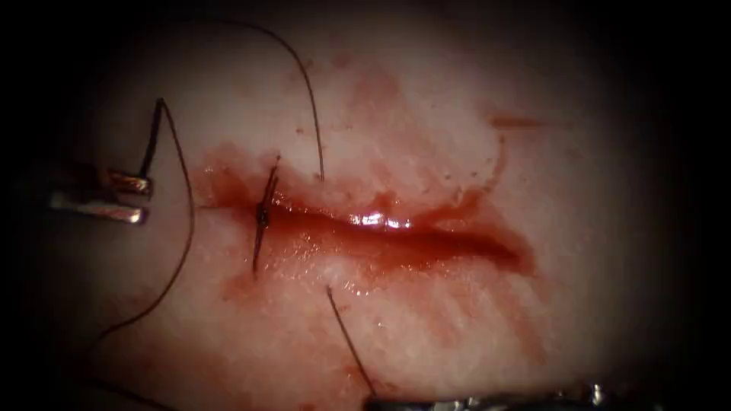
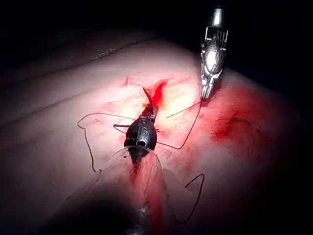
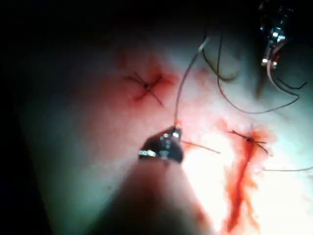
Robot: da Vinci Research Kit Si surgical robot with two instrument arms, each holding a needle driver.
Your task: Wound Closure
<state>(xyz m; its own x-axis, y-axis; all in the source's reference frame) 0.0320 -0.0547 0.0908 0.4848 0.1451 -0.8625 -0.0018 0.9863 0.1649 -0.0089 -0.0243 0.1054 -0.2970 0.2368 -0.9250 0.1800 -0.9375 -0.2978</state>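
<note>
Your left tool (image 1: 145, 199) sits at the frame's left edge, jaws parted around thread, while your right tool (image 1: 373, 402) lies along the bottom edge, holding thread.

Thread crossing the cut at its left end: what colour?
Dark, near black thread; clearest in the endoscope view.

pale pink tissue (image 1: 426, 335) with a dark red cut (image 1: 396, 240) and red fluid (image 1: 381, 99) smeared in faint streaks around it. dark, nearly black thread (image 1: 308, 91) crosses it. silvery metal left tool (image 1: 141, 199); the right tool (image 1: 487, 401) looks grey, though dimly lit.
</note>
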